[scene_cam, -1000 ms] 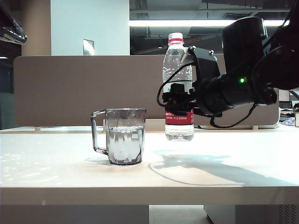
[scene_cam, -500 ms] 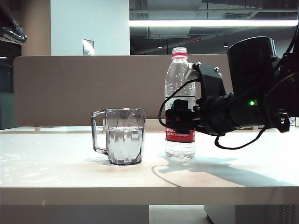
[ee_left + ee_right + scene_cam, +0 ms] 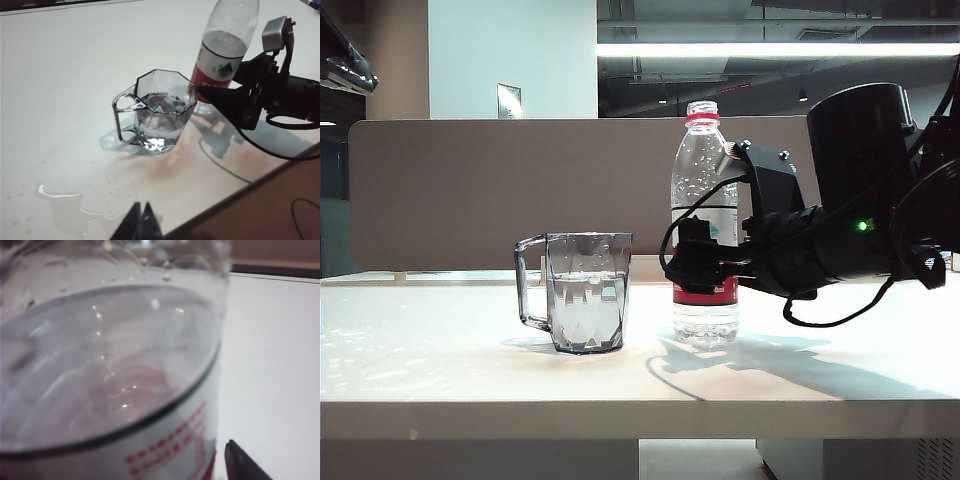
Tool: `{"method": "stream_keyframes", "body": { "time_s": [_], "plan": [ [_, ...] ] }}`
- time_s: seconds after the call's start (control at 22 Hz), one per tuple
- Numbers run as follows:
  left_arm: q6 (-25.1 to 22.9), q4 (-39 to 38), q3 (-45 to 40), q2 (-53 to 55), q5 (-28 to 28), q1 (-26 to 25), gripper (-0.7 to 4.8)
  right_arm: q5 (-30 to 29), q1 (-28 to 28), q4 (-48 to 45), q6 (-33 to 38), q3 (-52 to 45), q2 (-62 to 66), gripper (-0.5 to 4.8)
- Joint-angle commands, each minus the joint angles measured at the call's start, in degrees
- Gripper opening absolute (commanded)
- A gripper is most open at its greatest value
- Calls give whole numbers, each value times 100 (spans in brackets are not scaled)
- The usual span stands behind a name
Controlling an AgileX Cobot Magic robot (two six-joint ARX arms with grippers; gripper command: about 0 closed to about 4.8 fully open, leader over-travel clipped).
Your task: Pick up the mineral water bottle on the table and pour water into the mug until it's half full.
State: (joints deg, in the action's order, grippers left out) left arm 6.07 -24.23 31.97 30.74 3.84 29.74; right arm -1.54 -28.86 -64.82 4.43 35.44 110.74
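The mineral water bottle (image 3: 705, 190) stands upright on the table (image 3: 440, 345), just right of the mug (image 3: 586, 292). Water fills the mug about halfway (image 3: 159, 112), and some water is left in the bottle (image 3: 223, 41). My right gripper (image 3: 698, 266) straddles the bottle's label at mid-height, open. In the right wrist view a dark fingertip (image 3: 239, 461) stands a little clear of the bottle wall (image 3: 110, 365). My left gripper (image 3: 141, 220) hovers shut over the table's near edge, well away from the mug, with nothing in it.
A puddle of spilled water and droplets (image 3: 67, 202) lies on the table between my left gripper and the mug. A brown partition (image 3: 470, 190) runs behind the table. The right arm's cable (image 3: 240, 155) hangs over the table edge.
The right arm has lowered the bottle onto the table beside the mug. Its jaws have then spread apart off the label. The mug and left gripper have not moved.
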Motion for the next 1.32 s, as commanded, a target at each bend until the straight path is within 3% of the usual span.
{"method": "stream_keyframes", "body": {
  "time_s": [0.05,0.36,0.41,0.45,0.55,0.64,0.77,0.91,1.0,1.23,1.32],
  "plan": [
    [-2,72,17,-13,-2,0,-5,170,-11,-61,0,-136,-122,479],
    [-2,72,17,-13,-4,0,-5,291,-11,-48,-122,-1259,-1191,479],
    [-2,72,17,-13,0,0,-5,291,-9,-42,-122,-1635,-1578,393],
    [-2,72,17,-11,0,0,-5,293,-9,-35,-122,-1856,-1805,356],
    [-2,70,17,-13,0,0,-5,295,-9,-28,-122,-2424,-2455,340],
    [-4,70,15,-11,-4,0,-5,286,-9,33,-120,-2929,-3128,255],
    [-2,74,17,-13,-2,0,-5,286,-9,575,-125,-3539,-4271,79],
    [-2,76,17,-11,0,0,-5,289,-9,1552,-122,-3528,-4944,69],
    [-2,70,17,-13,2,0,-5,310,-7,2240,-122,-3528,-5375,29],
    [-2,68,17,-13,-2,0,-5,785,17,4011,-122,-3534,-6373,30],
    [-2,70,17,-11,-2,0,-5,787,219,4323,-122,-3543,-6706,30]
  ]
}}
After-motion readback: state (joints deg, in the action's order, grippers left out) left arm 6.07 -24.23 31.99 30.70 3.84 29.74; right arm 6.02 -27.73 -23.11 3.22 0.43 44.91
